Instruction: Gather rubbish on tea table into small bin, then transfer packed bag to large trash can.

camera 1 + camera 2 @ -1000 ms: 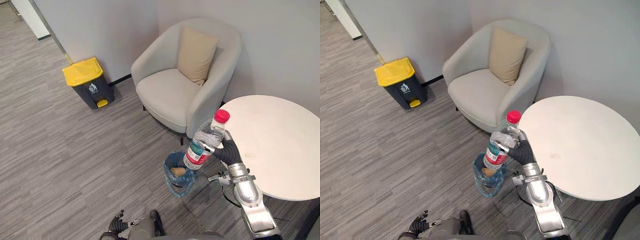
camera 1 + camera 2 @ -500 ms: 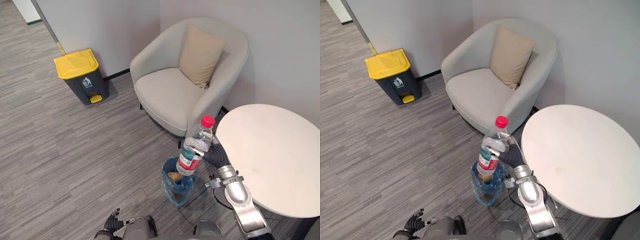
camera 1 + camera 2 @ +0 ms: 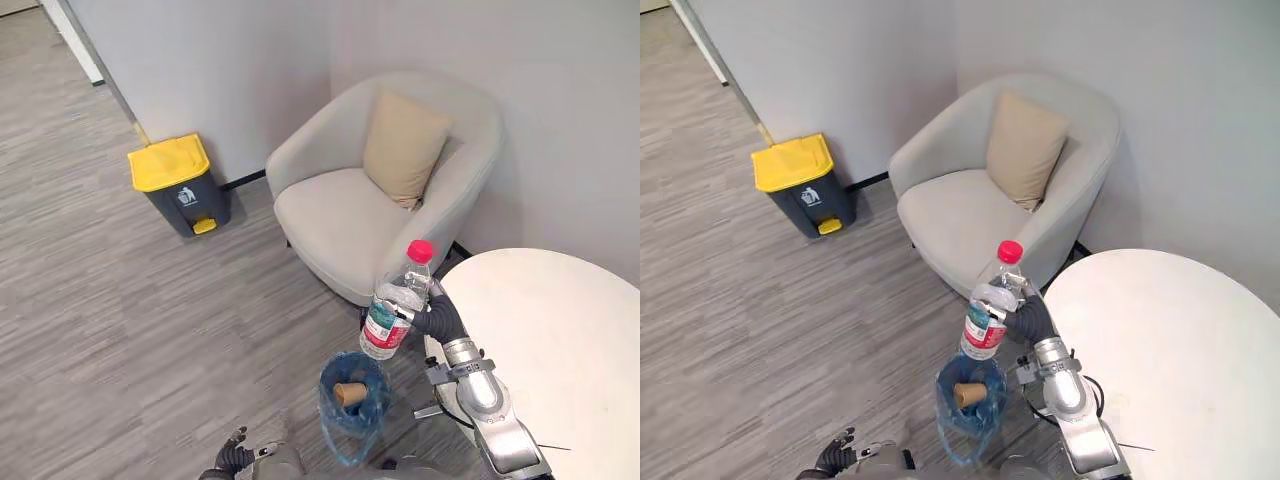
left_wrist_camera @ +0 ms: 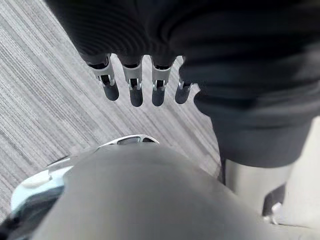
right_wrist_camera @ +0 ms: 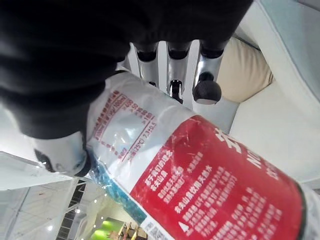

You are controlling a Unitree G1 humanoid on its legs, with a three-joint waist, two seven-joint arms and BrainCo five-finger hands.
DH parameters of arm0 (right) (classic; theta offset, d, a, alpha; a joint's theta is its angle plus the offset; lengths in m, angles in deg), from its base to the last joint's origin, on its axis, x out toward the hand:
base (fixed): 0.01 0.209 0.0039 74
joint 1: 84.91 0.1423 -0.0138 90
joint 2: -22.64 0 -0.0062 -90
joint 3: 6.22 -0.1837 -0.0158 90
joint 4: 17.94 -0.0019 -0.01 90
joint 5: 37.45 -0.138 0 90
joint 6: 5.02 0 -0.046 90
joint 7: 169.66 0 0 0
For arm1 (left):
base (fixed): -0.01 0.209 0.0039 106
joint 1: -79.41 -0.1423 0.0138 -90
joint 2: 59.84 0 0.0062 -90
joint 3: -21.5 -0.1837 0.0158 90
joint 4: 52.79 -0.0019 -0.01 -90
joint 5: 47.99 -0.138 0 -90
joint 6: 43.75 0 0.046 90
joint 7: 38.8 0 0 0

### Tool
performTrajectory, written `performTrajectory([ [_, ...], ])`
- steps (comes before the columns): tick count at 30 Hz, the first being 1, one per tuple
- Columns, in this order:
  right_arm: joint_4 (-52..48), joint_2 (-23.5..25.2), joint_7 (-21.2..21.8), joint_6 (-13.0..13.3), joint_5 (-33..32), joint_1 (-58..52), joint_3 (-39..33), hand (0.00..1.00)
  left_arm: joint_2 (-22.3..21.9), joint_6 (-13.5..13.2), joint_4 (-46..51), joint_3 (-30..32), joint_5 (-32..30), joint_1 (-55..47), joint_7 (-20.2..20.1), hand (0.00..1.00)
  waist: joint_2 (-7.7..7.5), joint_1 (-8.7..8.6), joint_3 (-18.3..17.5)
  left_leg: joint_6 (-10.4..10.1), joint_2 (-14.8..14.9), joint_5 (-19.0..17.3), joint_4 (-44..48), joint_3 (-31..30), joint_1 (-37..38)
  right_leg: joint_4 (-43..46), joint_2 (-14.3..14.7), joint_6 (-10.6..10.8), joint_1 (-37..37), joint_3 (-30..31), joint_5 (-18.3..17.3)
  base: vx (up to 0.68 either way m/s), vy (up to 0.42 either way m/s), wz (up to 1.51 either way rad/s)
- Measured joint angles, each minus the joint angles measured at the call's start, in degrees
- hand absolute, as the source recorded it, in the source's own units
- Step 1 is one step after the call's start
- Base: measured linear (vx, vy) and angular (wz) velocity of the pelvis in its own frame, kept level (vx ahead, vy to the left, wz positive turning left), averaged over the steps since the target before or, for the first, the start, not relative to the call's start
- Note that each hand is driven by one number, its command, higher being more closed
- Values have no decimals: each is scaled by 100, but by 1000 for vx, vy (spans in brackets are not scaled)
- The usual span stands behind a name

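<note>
A clear plastic bottle [image 3: 392, 310] with a red cap and a red label is held tilted in the air, my right hand [image 3: 428, 310] shut on its middle. In the right wrist view its fingers [image 5: 206, 75] curl round the bottle [image 5: 200, 170]. The bottle's base hangs just above the far rim of the small bin [image 3: 352, 405], which is lined with a blue bag and has a paper cup [image 3: 347, 393] inside. The round white tea table [image 3: 560, 345] lies to the right of the hand. My left hand [image 3: 233, 459] hangs low with relaxed fingers [image 4: 135, 87] over the floor.
A dark large trash can [image 3: 182, 186] with a yellow lid stands by the wall at the left. A beige armchair [image 3: 345, 215] with a tan cushion [image 3: 403, 150] fills the corner behind the bin. Grey striped carpet lies between the bin and the trash can.
The whole picture has shifted, so the camera moved. The bottle stays in my right hand; its base has gone from in front of the bin's opening to just above its far rim.
</note>
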Motion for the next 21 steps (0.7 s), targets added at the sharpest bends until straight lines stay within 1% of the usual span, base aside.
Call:
performTrajectory([
  [1, 4, 4, -24, 0, -10, 20, -11, 100, -4, -1, 0, 1, 1, 17, -1, 0, -17, 9, 25, -11, -101, -139, -162, -65, -2, -8, -50, 17, -9, 31, 12, 96, 74, -22],
  [2, 7, 0, -42, -2, -8, 28, -50, 100, -2, 0, -9, 1, -1, 49, -1, 0, -48, 33, 59, 11, -278, -229, -483, -149, -13, -11, -135, 37, -11, 73, 24, 69, 104, -19],
  [3, 19, -38, -51, -2, -8, 30, -74, 100, -13, -3, -9, -3, 0, 56, 3, 0, -46, 83, 76, -46, -483, -108, -1155, -279, 28, -8, -204, 89, -12, 128, 56, 91, 177, -27],
  [4, 12, -91, -65, 4, -12, 50, -85, 100, -95, -4, -9, -8, 0, 43, 3, 0, 130, 122, 67, -59, -479, 624, -1813, -322, 117, -36, -102, 165, -4, 196, 86, 81, 175, -30],
  [5, 64, -101, -65, 11, -9, 84, -84, 100, -127, -3, -17, 0, 3, 61, 2, 0, 204, 136, 74, -1, -469, 484, -1803, -281, 188, -82, -67, 243, 41, 234, 67, 73, 168, -24],
  [6, 111, 18, -53, 10, -8, 106, -43, 100, -72, -11, -5, 3, 2, 100, 4, 0, 27, 144, 157, 20, -598, 499, -1890, -221, 219, -232, -161, 346, 61, 262, 117, 33, 104, -10],
  [8, 112, 32, -5, 16, 5, 88, 23, 100, -17, -26, -7, 7, 2, 105, 2, 0, -33, 148, 172, 21, -686, 498, -1911, -207, 179, -343, -243, 420, 69, 281, 166, 14, 109, 1],
  [10, 113, 35, 41, 16, 7, 90, 22, 100, -30, -32, -15, 6, -11, 101, 4, 0, -13, 144, 167, 92, -797, 544, -2023, -192, 232, -384, -330, 475, 72, 311, 198, -10, 96, 3],
  [12, 162, 34, 41, 17, 9, 90, 21, 100, -22, -32, -20, 7, -24, 98, 5, 0, 5, 143, 170, 146, -814, 585, -2127, -196, 257, -411, -327, 495, 70, 302, 218, -46, 18, 3],
  [14, 323, 29, 41, 15, 14, 90, 21, 100, -27, -32, -20, 7, -25, 82, 6, 0, 13, 148, 168, 142, -790, 616, -2263, -199, 317, -420, -285, 466, 69, 300, 242, -69, -30, 0],
  [18, 587, -11, 40, 15, 72, 94, 95, 100, -25, -32, -43, -3, -36, 68, 6, 0, 20, 140, 167, 105, -786, 885, -2631, -208, 417, -386, -266, 423, 22, 278, 273, -63, -39, 2],
  [20, 719, -56, 40, 14, 121, 163, 226, 100, -25, -39, -41, -6, -35, 70, 6, 0, 36, 154, 176, 84, -776, 931, -2669, -208, 376, -253, -236, 411, -140, 278, 257, -115, -32, -7],
  [21, 785, -123, 36, 13, 139, 265, 314, 100, -23, -55, -19, -18, -34, 83, 8, 0, 58, 148, 191, 80, -747, 934, -2601, -212, 237, -69, -228, 377, -336, 299, 204, -116, -28, -10],
])
